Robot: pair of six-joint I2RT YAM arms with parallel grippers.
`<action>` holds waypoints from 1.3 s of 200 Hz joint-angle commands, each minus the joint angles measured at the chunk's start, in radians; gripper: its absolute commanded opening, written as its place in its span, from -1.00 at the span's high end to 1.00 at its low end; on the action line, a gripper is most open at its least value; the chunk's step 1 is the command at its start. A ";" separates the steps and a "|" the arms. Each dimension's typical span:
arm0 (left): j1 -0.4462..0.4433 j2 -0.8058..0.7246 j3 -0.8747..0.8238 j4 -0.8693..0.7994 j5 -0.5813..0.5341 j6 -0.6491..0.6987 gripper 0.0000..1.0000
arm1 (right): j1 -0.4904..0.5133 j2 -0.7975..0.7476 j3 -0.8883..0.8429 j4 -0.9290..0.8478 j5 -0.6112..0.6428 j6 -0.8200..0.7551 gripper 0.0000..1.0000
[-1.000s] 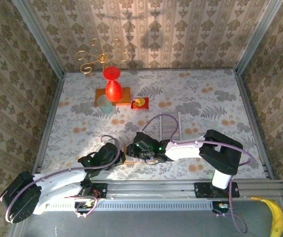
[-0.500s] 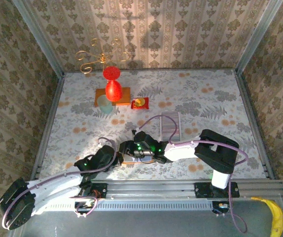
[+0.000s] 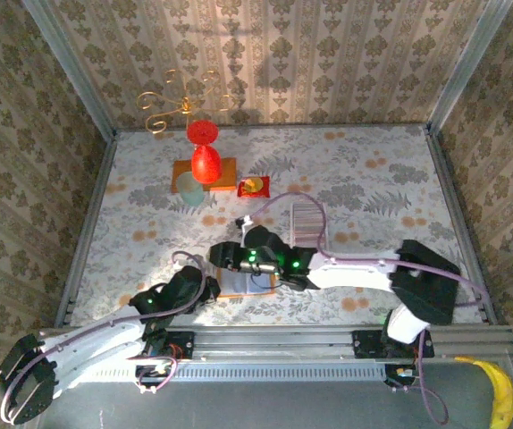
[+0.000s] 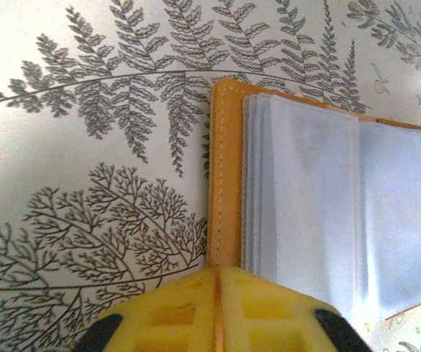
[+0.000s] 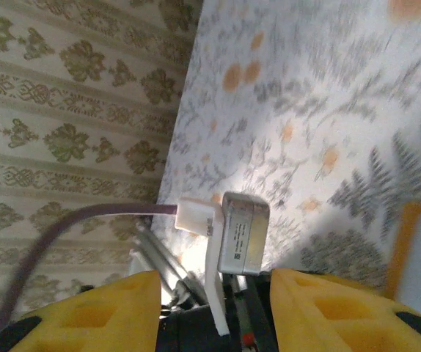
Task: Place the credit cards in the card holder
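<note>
Orange card holder [image 4: 225,176] open; left fingers [image 4: 174,312] nearly shut, pinching its left edge, drawn back; right fingers [image 5: 100,308] parted, empty, shifted left.

Card holder [image 4: 328,213] flat on the table [image 4: 86,88], just ahead of the left pincer [image 4: 218,293].

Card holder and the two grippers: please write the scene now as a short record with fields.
card holder: open, lying flat on the table, orange cover underneath
sleeves: clear, facing up, and they look empty
left gripper: nearly shut, pinching the left edge of the holder
right gripper: open, nothing between its fingers, near the holder
credit cards: none that I can identify
</note>
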 commanded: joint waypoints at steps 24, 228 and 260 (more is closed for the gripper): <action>-0.006 -0.082 0.054 -0.113 -0.051 0.033 0.66 | -0.042 -0.337 -0.065 -0.265 0.151 -0.619 -0.02; 0.000 -0.107 0.177 -0.176 0.003 0.254 0.48 | -0.301 -0.356 -0.254 -0.618 0.247 -2.099 -0.60; 0.000 -0.126 0.165 -0.178 0.005 0.243 0.49 | -0.308 -0.284 -0.263 -0.538 0.258 -2.133 -0.56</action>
